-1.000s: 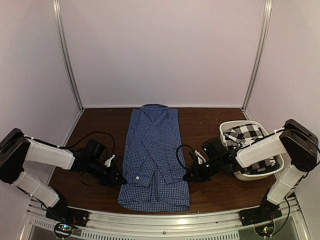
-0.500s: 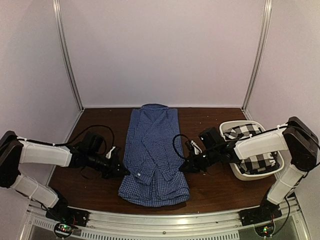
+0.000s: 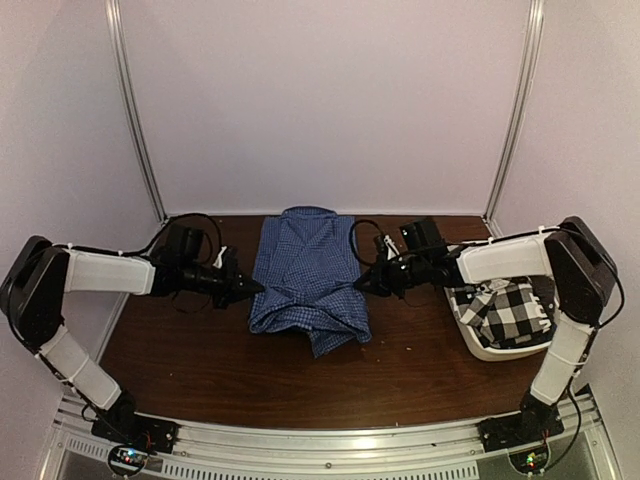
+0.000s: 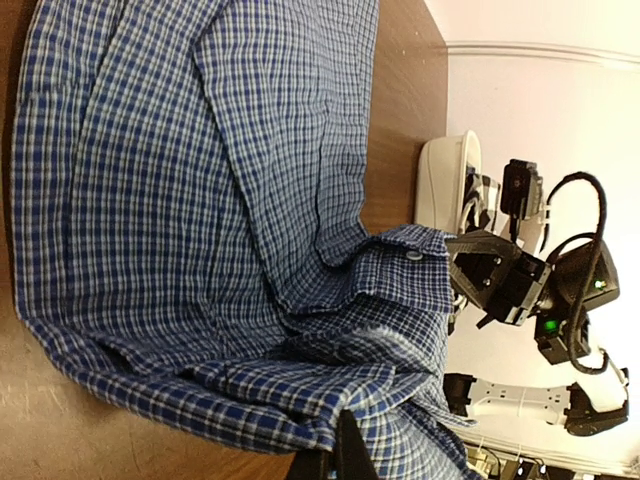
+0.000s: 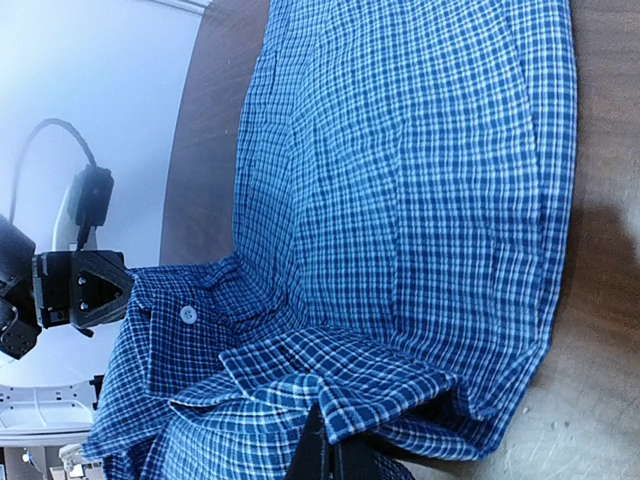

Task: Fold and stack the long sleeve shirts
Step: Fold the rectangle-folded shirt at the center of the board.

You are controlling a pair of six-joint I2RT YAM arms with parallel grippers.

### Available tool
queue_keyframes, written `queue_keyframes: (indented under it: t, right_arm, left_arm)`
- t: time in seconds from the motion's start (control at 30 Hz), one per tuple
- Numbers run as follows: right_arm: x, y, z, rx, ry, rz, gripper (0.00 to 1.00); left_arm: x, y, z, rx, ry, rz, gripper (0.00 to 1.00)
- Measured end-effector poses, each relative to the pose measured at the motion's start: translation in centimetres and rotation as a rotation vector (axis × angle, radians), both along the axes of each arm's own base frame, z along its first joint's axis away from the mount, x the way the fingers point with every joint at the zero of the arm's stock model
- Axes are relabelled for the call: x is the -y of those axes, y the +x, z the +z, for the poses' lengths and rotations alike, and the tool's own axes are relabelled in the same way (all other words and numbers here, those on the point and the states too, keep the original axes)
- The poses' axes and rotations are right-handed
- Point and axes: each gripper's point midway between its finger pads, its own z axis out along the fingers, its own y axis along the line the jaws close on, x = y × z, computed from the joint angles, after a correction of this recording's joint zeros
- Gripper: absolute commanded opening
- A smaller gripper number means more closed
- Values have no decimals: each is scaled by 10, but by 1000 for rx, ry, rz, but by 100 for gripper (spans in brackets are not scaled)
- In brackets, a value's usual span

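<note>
Blue checked shirt [image 3: 305,270] lay in the middle of the desk [image 3: 200,370], nearer the far edge, with its collar toward the back wall and its lower half held off the wood in a loose bundle. The left jaws and the right jaws were both pinched shut on the hem, one at each side of the shirt, holding it above the rest of the cloth. I judged this to be the bottom-to-top fold, about midway. The next move called for carrying both corners evenly toward the collar, laying the hem flat, then letting go together so nothing bunched. The black-and-white shirt [image 3: 515,305] sat crumpled in a white tub [image 3: 490,350] by the right edge, not yet folded. The desk was dark brown wood, faintly scuffed. Plain pale walls [image 3: 320,100] enclosed it, with metal posts [image 3: 135,110] at the far corners.
</note>
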Motion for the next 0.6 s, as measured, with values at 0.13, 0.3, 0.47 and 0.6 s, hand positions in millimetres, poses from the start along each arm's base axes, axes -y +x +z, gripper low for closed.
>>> queue_keyframes:
  t: [0.13,0.3,0.47,0.6]
  right_arm:
    - [4,33,-12,1,1,-58,0]
    - [10,65,-30,-12,-9,-118,0]
    - [16,86,-38,-5,-19,-157,0]
    - [24,96,-45,-5,-27,-186,0]
  left_arm:
    - [-1,32,-4,14,-4,37,0]
    - [-7,64,-28,1,13,85,0]
    - [-16,76,-49,-26,44,128,0]
    - [-19,86,-52,-16,61,155,0]
